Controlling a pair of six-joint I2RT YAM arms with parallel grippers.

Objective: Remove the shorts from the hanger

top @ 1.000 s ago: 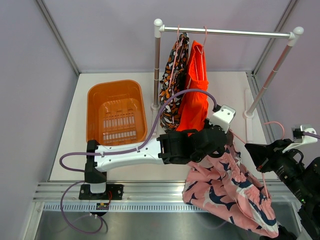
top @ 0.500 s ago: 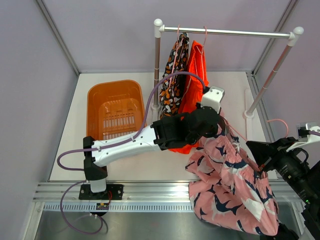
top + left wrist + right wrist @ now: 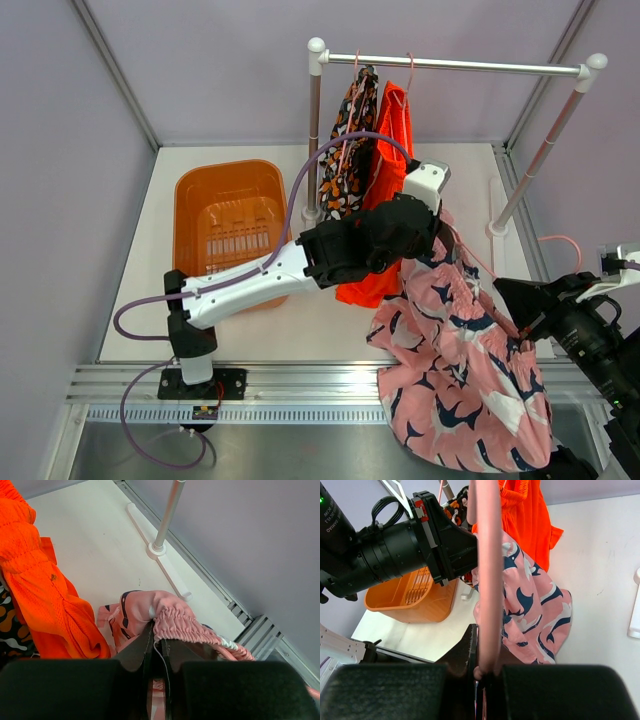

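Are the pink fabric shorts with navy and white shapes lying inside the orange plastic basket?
No, in the top view the pink shorts drape at the right, well apart from the orange basket at the left.

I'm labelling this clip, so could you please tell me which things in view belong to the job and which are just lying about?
Job in hand:
pink shorts
pink hanger
orange shorts
black patterned shorts

Lying about:
orange basket
clothes rail
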